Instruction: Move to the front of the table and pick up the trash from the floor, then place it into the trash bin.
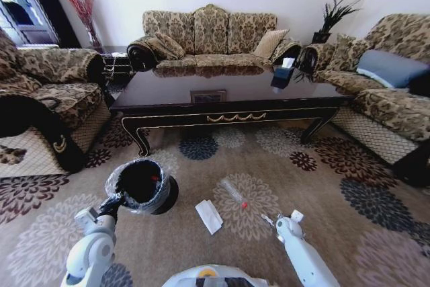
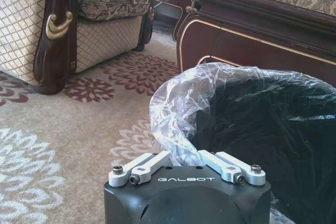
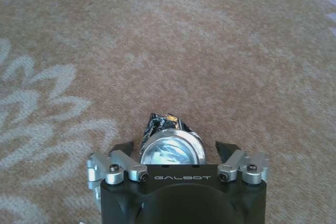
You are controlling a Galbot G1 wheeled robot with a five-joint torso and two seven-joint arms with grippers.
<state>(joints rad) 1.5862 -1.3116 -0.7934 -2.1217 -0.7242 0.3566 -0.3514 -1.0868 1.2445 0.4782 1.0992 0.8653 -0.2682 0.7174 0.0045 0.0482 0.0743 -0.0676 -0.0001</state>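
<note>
Bin held, trash not yet gripped.
My left end effector (image 2: 184,153) pinches the bin (image 1: 141,186) liner, steadying it; my right end effector (image 3: 171,148) is closing around foil trash (image 3: 168,145).

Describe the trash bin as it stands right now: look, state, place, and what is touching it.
The trash bin is a small round black bucket lined with a crinkly clear plastic bag folded over its rim. It appears tilted, its open mouth facing the head camera, over the patterned carpet in front of the table. Something small and red shows inside. The left gripper is shut on the bagged rim nearest the robot. A white wrapper lies on the carpet to its right, apart from it.
</note>
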